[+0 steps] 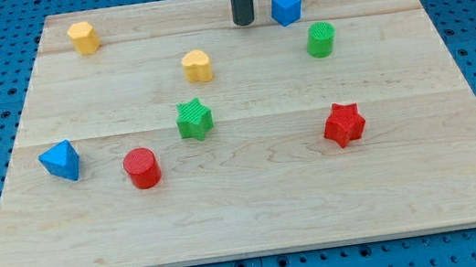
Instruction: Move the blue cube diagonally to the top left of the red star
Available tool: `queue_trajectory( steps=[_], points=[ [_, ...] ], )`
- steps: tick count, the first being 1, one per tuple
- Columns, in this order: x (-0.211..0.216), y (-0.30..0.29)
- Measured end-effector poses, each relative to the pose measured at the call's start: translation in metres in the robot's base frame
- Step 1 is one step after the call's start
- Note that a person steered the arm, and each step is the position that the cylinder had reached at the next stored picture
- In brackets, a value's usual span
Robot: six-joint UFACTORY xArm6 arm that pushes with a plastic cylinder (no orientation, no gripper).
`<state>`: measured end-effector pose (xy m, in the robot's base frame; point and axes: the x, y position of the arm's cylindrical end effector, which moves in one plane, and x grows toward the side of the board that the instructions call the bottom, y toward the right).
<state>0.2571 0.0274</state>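
— Where does the end effector sit, and what is it touching?

— It is a plain dark rod with nothing to open or close, so it holds nothing. My tip [245,23] stands near the counter's [412,194] top edge, a little right of that edge's middle. It touches no block; a strip of bare wood shows between it and the blue cube [286,7], which lies just beside it toward the top right corner.

— So the blue cube is up there too?

— Yes, close to the top edge. The green cylinder [321,40] is near it, a step closer to the bottom edge and slightly nearer the right edge.

— And the red star [344,124]?

— Well apart from the cube, in the counter's right half, closer to the bottom edge than the top. The cube sits up and a little to the left of it, with the green cylinder between them.

— What else is on the counter?

— A yellow block [83,37] near the top left corner, its shape hard to tell. A yellow heart [197,65] left of centre. A green star [194,119] around the middle. A red cylinder [142,167] below and left of that star, and a blue triangular block [60,161] near the left edge.
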Motion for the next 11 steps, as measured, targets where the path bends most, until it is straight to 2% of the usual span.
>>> queue_trajectory(
  steps=[1, 4, 5, 7, 8, 9, 10, 11],
  points=[
    [0.018, 0.019],
    [0.018, 0.013],
    [0.024, 0.042],
    [0.016, 0.151],
    [-0.012, 0.123],
    [-0.031, 0.043],
    [-0.027, 0.0],
    [-0.001, 0.033]
  ],
)
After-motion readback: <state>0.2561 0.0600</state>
